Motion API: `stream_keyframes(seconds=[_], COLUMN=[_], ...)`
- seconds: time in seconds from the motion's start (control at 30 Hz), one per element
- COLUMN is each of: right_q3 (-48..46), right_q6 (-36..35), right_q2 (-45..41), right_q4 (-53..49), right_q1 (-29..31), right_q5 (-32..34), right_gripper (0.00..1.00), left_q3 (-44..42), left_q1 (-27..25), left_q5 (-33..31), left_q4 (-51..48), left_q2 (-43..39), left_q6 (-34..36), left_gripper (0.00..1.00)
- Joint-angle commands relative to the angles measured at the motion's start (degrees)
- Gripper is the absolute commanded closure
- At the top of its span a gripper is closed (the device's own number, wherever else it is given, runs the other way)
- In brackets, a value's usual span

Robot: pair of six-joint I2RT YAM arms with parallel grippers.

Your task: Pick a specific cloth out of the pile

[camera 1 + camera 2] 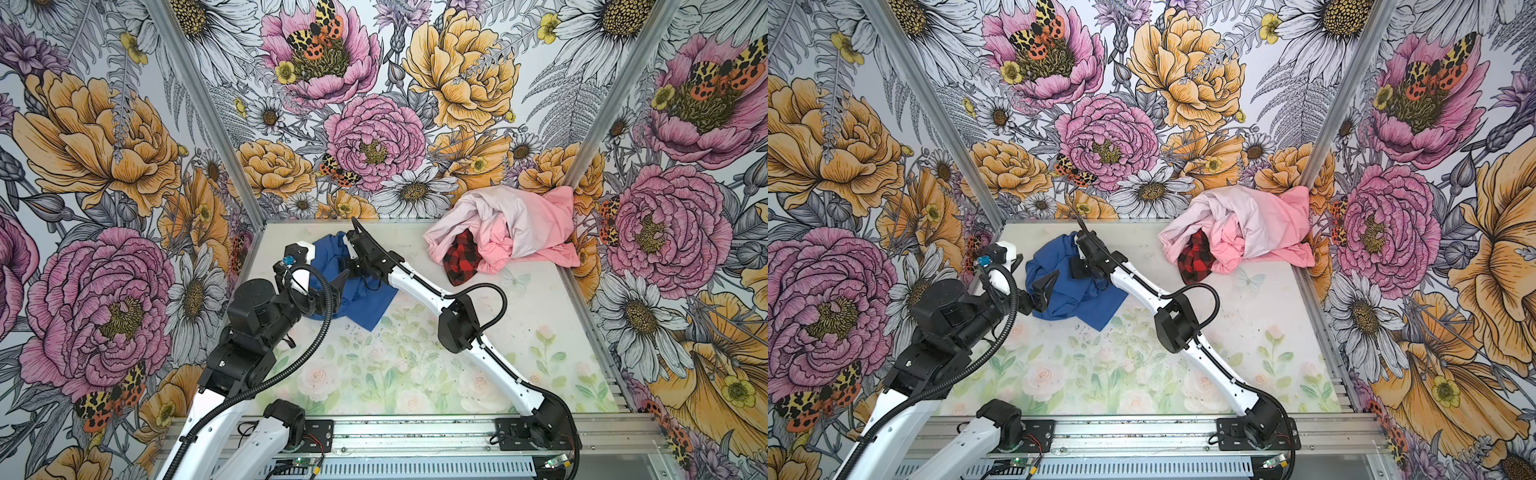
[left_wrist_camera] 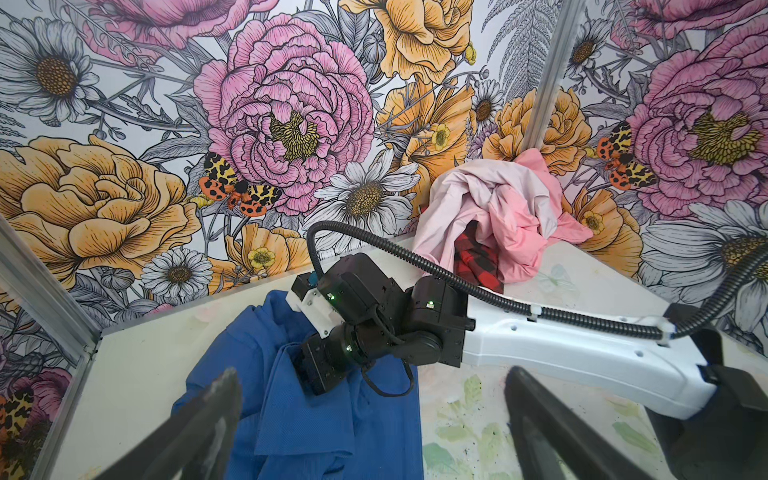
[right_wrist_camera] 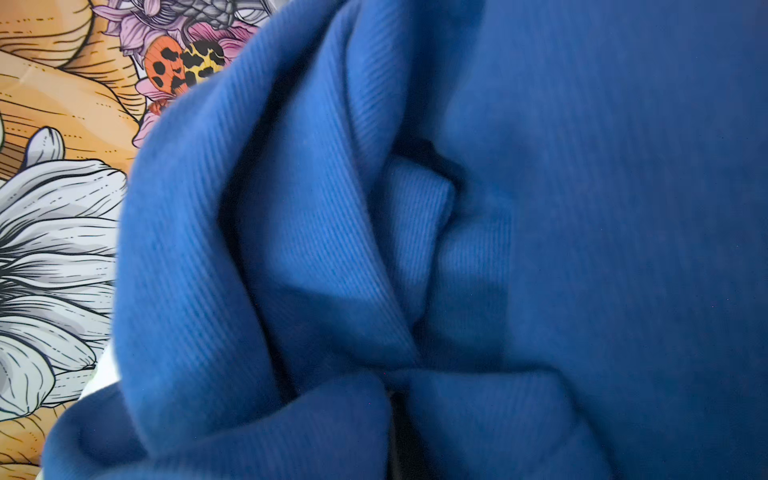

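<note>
Cloth [image 1: 365, 303], likely soft and light, lies ahead of left gripper's [image 2: 372, 376] 2 spread fingers; right gripper's [image 2: 311, 370] fingers are buried, nearly shut; pinch a fold.

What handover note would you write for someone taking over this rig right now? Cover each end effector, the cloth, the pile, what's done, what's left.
Left end effector: open, empty, high above the table.
Right end effector: buried in the cloth's folds; nearly shut.
The cloth lies on the table, apart from the pile in the back right corner.
Done: cloth separated.
Left: probably release and withdraw the right arm.
</note>
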Motion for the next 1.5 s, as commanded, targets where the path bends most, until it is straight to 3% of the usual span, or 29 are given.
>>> stream_keyframes(seconds=[0.0,0.07,0.23,0.27,0.37,0.4,0.53,0.7,0.9,1.03,1.17,1.3,1.4,1.47], right_q3=[0.1,0.3,0.2,0.0,-1.7,-2.7,-11.2,-30.1,-70.9,-93.1,-111.6,-122.9,-129.6,-135.1], right_q6=[-0.1,-1.5,-5.5,-6.1,-9.3,-10.5,-14.1,-17.8,-17.7,-18.1,-21.7,-25.9,-28.1,-31.3], right_q2=[2.6,3.0,0.7,-0.1,-3.7,-5.3,-15.2,-32.2,-61.5,-80.0,-95.9,-102.0,-101.5,-99.5], right_q4=[7.3,12.7,19.0,19.2,19.9,20.3,24.0,31.4,49.2,47.1,41.4,39.8,47.1,58.8], right_q1=[-0.9,-1.0,-1.4,-1.6,-1.8,-1.8,-1.7,-2.6,-7.0,-13.3,-21.9,-30.1,-32.9,-33.2], right_q5=[-3.4,-3.3,-1.7,-1.8,-3.4,-3.9,-4.3,-0.5,5.8,10.1,16.9,23.6,27.8,29.6], right_gripper=[0.83,0.78,0.76,0.71,0.04,0.01,0.01,0.01,0.01,0.01,0.01,0.00,0.01,0.01], left_q3=[1.4,1.8,2.1,2.0,1.7,1.7,1.5,2.1,-1.5,-7.2,-12.1,-17.1,-23.2,-26.7], left_q1=[0.6,0.6,0.6,0.6,0.6,0.6,0.7,1.9,4.3,5.7,8.0,8.8,8.9,9.0], left_q5=[0.8,1.2,1.6,1.6,0.9,0.4,-1.1,-2.9,-9.9,-19.5,-23.1,-30.2,-38.4,-41.0], left_q4=[-0.2,-0.2,-0.2,-0.2,-0.1,0.1,0.8,1.3,4.4,9.1,13.5,18.4,27.2,33.8], left_q2=[0.2,0.2,0.0,0.0,0.6,0.8,1.4,1.8,2.1,2.4,3.4,6.3,9.8,13.1], left_q6=[-1.4,-1.3,-1.2,-1.1,-0.4,-0.2,0.9,1.5,-2.2,-5.8,-9.4,-12.9,-13.6,-10.5], left_gripper=[0.01,0.01,0.01,0.01,0.01,0.01,0.01,0.01,0.01,0.01,0.01,0.01,0.01,0.01])
